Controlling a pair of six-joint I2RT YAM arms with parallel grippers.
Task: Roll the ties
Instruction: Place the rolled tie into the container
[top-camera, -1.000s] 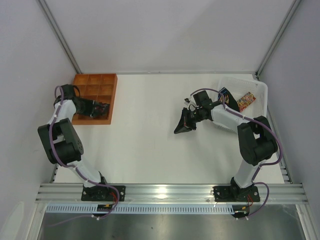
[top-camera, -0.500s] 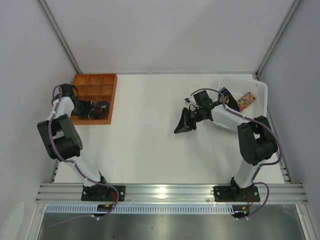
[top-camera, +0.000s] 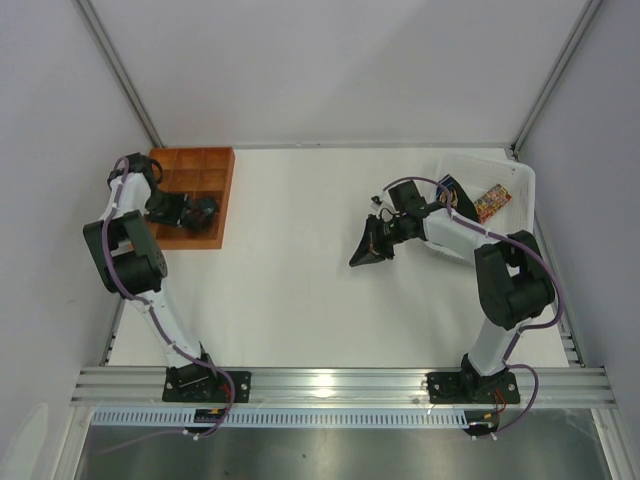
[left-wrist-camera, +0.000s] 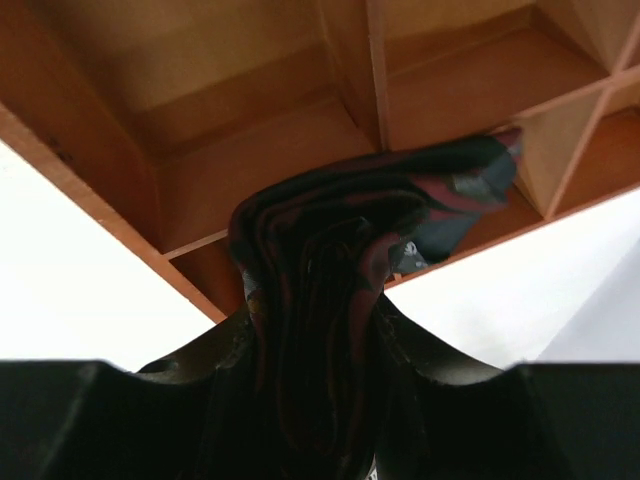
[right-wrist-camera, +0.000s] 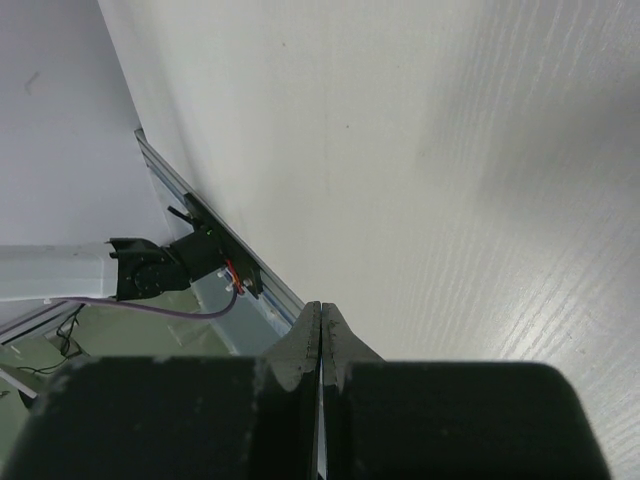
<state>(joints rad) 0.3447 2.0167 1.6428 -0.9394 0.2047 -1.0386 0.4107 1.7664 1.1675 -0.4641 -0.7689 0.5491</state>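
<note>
Left wrist view, rolled dark tie (left-wrist-camera: 330, 250) with maroon pattern, clamped between jaws of left gripper (top-camera: 204, 209), over orange tray (left-wrist-camera: 250, 130) compartments, right gripper (right-wrist-camera: 320, 335) jaws pressed together on nothing, above white tabletop (right-wrist-camera: 450, 150), patterned tie (top-camera: 492, 202) in white basket (top-camera: 527, 185).

We see 1 rolled tie (left-wrist-camera: 330, 260), black w/ maroon stripes, bunched in left gripper (left-wrist-camera: 320, 330) over orange tray (left-wrist-camera: 110, 170); other patterned ties (top-camera: 492, 202) lie in white basket (top-camera: 520, 175), far right.
</note>
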